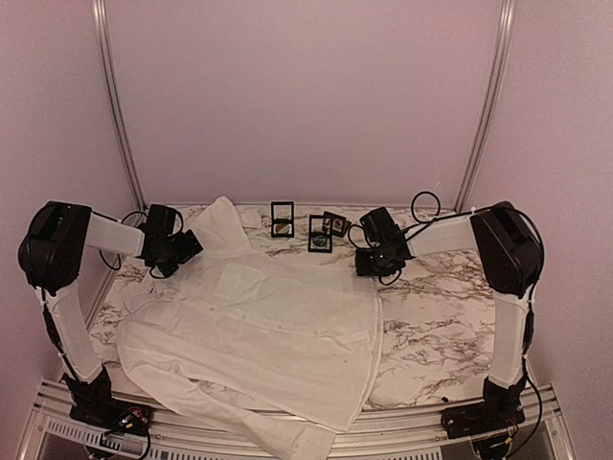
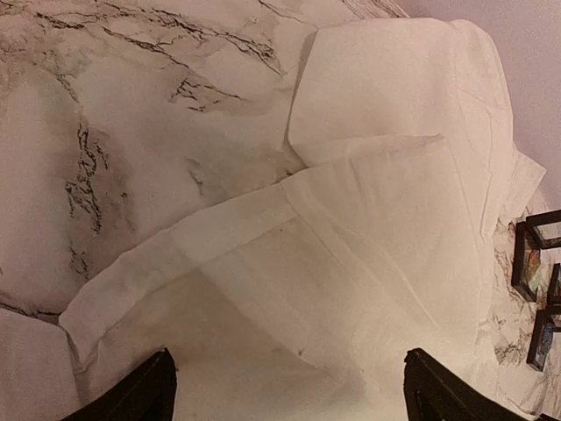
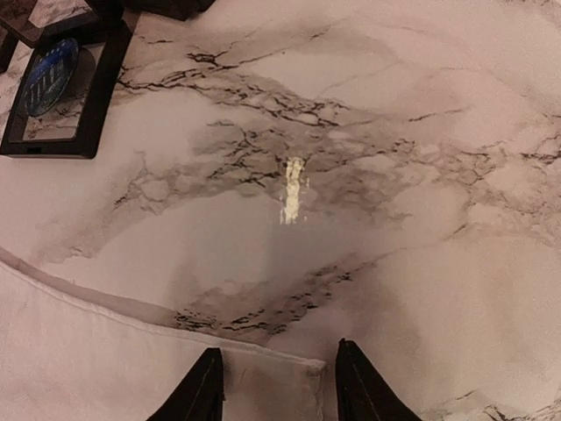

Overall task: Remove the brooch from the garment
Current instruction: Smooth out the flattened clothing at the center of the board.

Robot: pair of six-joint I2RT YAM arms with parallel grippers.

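Observation:
The garment (image 1: pixel 259 326) is a white shirt spread flat over the marble table (image 1: pixel 431 316), collar toward the back left. My left gripper (image 1: pixel 174 251) hovers at the collar end. In the left wrist view it (image 2: pixel 289 395) is open wide over folded white cloth (image 2: pixel 368 219), with nothing between its fingers (image 2: pixel 131 399). My right gripper (image 1: pixel 375 261) is at the shirt's far right corner. In the right wrist view it (image 3: pixel 280 390) stands partly open, its fingertips (image 3: pixel 197 395) straddling the cloth corner (image 3: pixel 289 377) without pinching it. The brooch is not visible on the cloth in any view.
Small black display frames (image 1: pixel 283 218) stand at the back middle of the table, another (image 1: pixel 321 233) beside them. One frame holding a blue disc (image 3: pixel 53 74) lies ahead and left of the right gripper. Frames (image 2: pixel 530 263) also edge the left wrist view. Pink walls close in behind.

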